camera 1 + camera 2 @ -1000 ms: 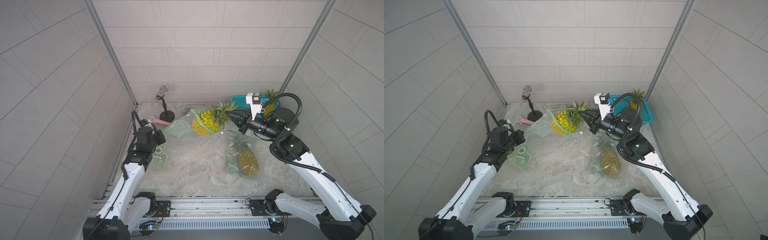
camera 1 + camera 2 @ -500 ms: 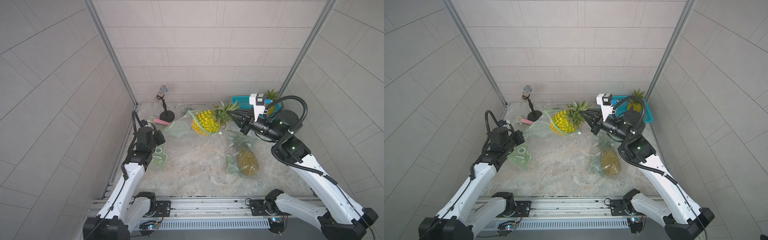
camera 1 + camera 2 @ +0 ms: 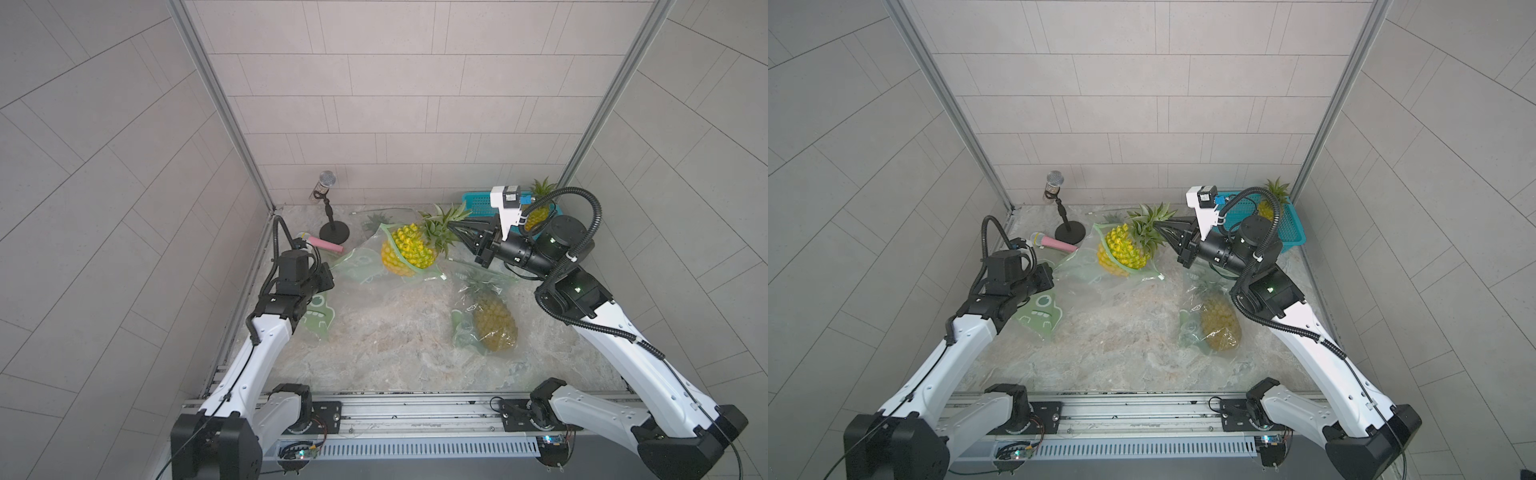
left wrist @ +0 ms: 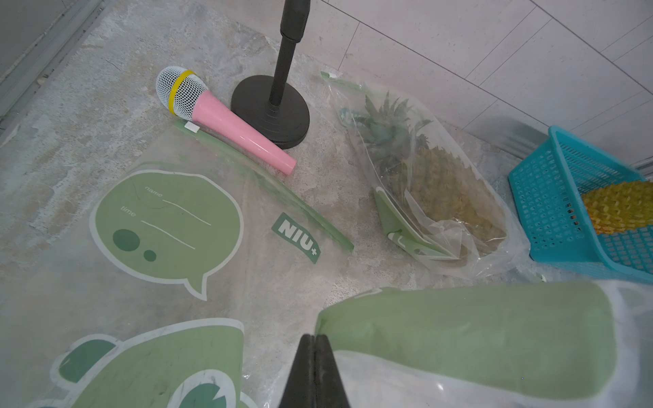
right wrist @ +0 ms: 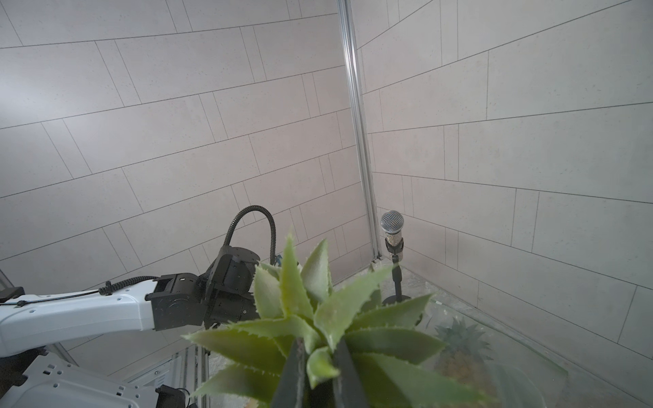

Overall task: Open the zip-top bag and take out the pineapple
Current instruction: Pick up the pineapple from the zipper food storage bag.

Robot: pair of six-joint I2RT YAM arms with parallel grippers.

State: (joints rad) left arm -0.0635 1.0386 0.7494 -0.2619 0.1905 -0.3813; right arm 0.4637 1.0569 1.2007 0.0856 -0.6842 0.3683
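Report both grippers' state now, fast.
The left gripper is shut, pinching the zip-top bag.
The right gripper is shut on the crown leaves of the pineapple.

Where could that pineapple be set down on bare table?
Best: the bare middle of the table, bordered by the flat printed bag, the nearer bagged pineapple and the front rail. The back is crowded: microphone stand, pink microphone, blue basket, open bag.

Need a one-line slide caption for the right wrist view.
Right gripper clamps the pineapple by its leafy crown; left arm and stand microphone behind.
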